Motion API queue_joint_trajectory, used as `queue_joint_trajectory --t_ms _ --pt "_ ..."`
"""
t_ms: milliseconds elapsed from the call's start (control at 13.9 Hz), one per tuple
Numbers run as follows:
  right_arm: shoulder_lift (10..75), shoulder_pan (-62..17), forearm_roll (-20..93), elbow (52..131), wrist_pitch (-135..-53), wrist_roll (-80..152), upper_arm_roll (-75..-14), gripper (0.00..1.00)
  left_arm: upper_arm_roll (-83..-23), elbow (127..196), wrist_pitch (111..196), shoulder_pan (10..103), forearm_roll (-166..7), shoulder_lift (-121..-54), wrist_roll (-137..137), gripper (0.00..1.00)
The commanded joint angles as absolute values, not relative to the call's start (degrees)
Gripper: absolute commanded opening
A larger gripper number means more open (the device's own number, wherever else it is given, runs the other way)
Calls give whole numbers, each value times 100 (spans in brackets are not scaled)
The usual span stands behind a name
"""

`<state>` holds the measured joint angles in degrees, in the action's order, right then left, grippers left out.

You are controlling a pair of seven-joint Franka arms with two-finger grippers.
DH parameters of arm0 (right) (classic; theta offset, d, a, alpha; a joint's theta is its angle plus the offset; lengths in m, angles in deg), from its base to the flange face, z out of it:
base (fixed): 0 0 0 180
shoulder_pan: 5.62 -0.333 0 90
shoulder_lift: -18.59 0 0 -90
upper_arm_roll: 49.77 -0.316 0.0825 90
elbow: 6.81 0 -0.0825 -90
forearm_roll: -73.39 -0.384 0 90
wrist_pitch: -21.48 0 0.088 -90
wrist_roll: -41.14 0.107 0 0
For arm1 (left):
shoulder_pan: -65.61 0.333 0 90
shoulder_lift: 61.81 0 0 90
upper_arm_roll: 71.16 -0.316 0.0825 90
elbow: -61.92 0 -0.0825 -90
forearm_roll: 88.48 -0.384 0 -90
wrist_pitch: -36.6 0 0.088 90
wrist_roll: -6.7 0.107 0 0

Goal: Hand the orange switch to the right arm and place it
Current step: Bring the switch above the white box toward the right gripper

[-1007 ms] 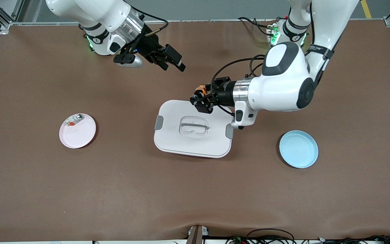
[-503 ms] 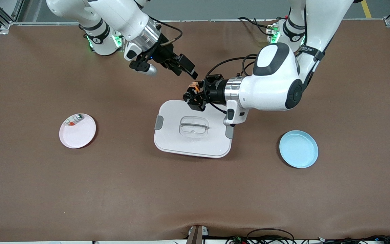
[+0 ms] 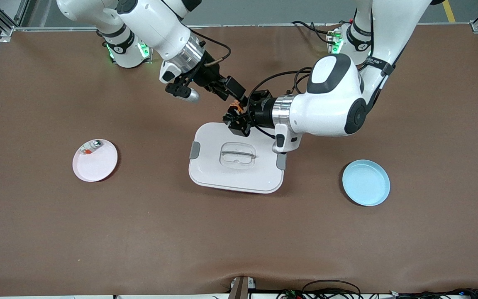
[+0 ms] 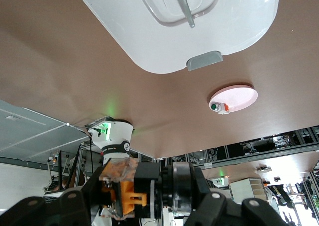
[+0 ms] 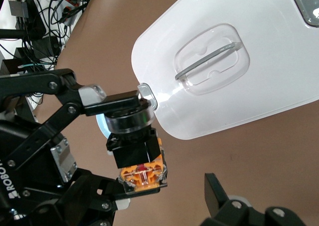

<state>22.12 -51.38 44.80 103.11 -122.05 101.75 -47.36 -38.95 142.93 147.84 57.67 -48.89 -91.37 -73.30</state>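
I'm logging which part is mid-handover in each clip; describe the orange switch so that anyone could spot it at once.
Start at the white lidded container in the middle of the table. Over its edge toward the robots' bases, the left gripper is shut on the orange switch, with the open right gripper close beside it. It is a small black block with orange on it, unlike the clear-and-white part on the pink plate.

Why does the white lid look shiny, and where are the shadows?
Front view: soft arm shadows fall on the brown table, and the lid looks matte. Right wrist view: the lid's clear handle glints. Left wrist view: the left gripper, shut on the switch, is dark against bright background.
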Motion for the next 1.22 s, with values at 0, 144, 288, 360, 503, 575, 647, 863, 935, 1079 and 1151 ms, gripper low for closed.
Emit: queue_joint_trajectory --t_ms 0,144,288,360,503,575,647,863,935,1079,1151 --pt "2412 -5123 4394 10156 -12205 10249 -4705 100 -3855 14164 14787 5656 -4849 -9169 -7451 0" --pt "2474 -5132 4412 10165 -12205 10240 -4705 100 -3855 14164 14787 5656 -4858 -9187 -7451 0" --pt "2465 -5132 4421 10183 -12170 10223 -4705 100 -3864 14164 14787 5656 -4858 -9187 -7451 0" --pt "2465 -5132 4421 10183 -12169 10223 -4705 100 -3864 14164 14787 5656 -4849 -9187 -7451 0" --pt "2474 -5132 4421 10183 -12178 10223 -4705 100 -3864 14164 14787 5647 -4849 -9187 -7451 0" --pt "2474 -5132 4421 10183 -12178 10223 -4705 100 -3864 14164 14787 5647 -4849 -9187 -7451 0" --pt "2474 -5132 4421 10183 -12178 10231 -4705 100 -3864 14164 14787 5647 -4849 -9187 -7451 0" --pt "2456 -5150 4421 10183 -12143 10249 -4705 100 -3864 14164 14787 5621 -4849 -9187 -7451 0" --pt "2439 -5150 4421 10183 -12126 10240 -4705 100 -3864 14164 14787 5621 -4858 -9187 -7451 0" --pt "2430 -5141 4421 10191 -12117 10231 -4705 86 -3864 14164 14787 5612 -4858 -9187 -7451 0" --pt "2439 -5150 4421 10183 -12125 10231 -4705 66 -3873 14164 14787 5612 -4849 -9187 -7442 0"
